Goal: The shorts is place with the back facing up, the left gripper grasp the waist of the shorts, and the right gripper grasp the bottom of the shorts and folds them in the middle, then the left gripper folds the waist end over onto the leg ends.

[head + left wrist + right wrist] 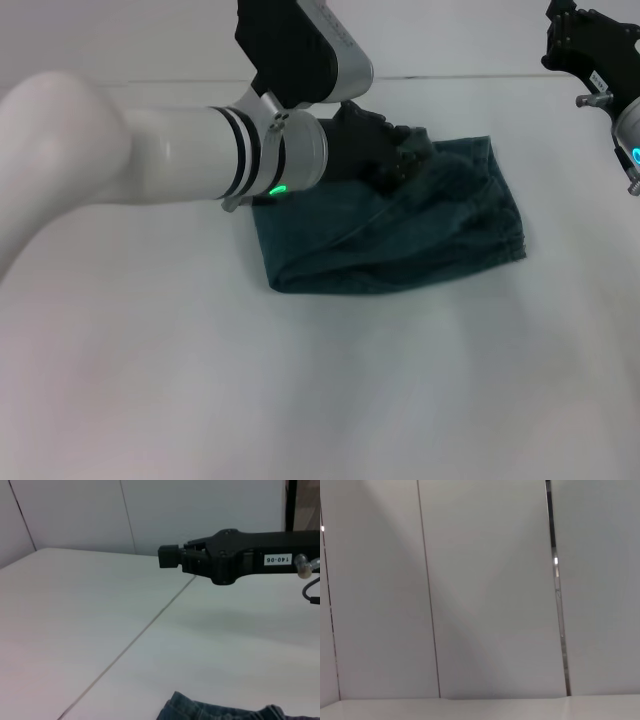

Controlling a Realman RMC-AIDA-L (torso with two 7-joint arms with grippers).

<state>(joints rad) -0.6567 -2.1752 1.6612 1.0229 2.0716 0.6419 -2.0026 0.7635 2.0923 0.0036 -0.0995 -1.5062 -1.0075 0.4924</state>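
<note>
— White panelled walls are standing behind the worktop (300,400), which is pale and crossed by a thin seam. What is being carried on it?

— Only the shorts (400,240), which are being shown as a folded, dark blue denim bundle lying toward the far edge of the worktop, roughly at the middle of its width. A creased fold is running along the side nearest the robot, and a stitched edge is seen at the bundle's right side. In the left wrist view a small strip of the denim (215,712) is being caught at the frame's border.

— Where is the left gripper being held?

— The left gripper (395,150) is being held above the far part of the bundle, with its black claw over the denim there. The silver wrist with its green light is stretched across the bundle's far left corner. Whether its fingers are apart or clamped on cloth cannot be told, since the claw is merging with the dark fabric.

— And the right gripper?

— The right gripper (565,40) is being held high above the far right corner of the worktop, well apart from the shorts. In the left wrist view it (167,557) is being seen side-on, labelled and carrying nothing, with its fingers brought together. Only wall panels are being shown by the right wrist view.
</note>
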